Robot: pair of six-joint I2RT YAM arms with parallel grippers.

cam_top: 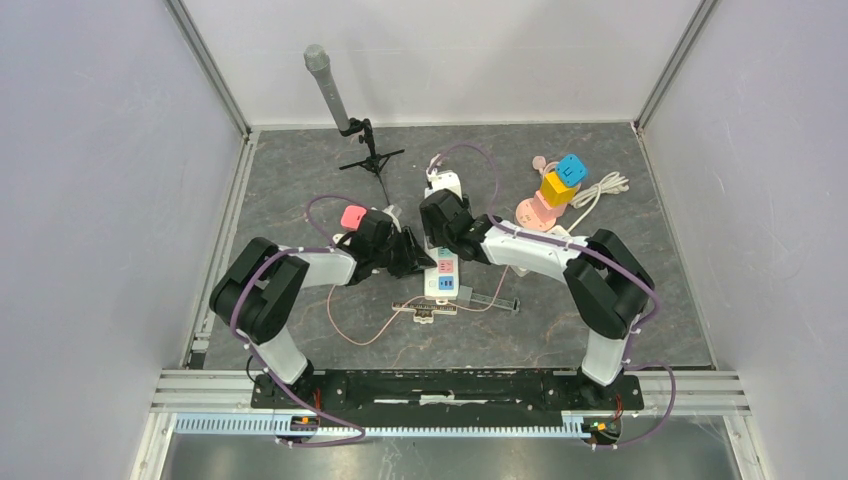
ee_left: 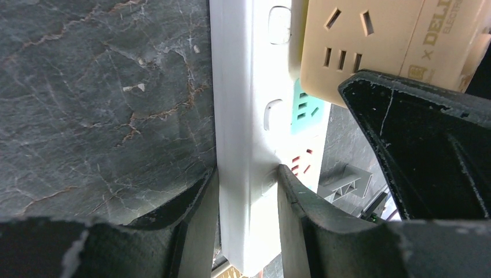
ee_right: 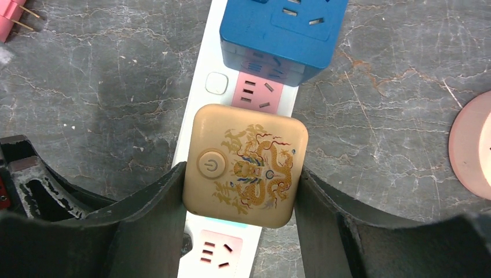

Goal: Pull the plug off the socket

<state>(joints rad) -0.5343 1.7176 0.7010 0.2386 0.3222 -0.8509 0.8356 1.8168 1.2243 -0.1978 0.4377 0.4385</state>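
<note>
Right wrist view: one white power strip (ee_right: 211, 63) runs from top centre to the bottom edge. Two cube adapters sit on it: one blue cube (ee_right: 284, 35) at the top and one beige plug (ee_right: 246, 162) at centre frame. The beige plug is square with rounded corners, with a gold dragon print on its top face and a round power button on the left half. Two pink socket faces (ee_right: 257, 92) show, one between the cubes and one below the plug. The right gripper (ee_right: 240, 191) pinches the plug, one finger against each side.

Left wrist view: the left gripper (ee_left: 248, 191) clamps the strip's white edge at bottom centre, one finger on each side and both touching. The beige plug is at upper right, socket slots on its side face.

Top external: two arms meet at centre. One microphone stand (cam_top: 372, 150) is at upper left.
</note>
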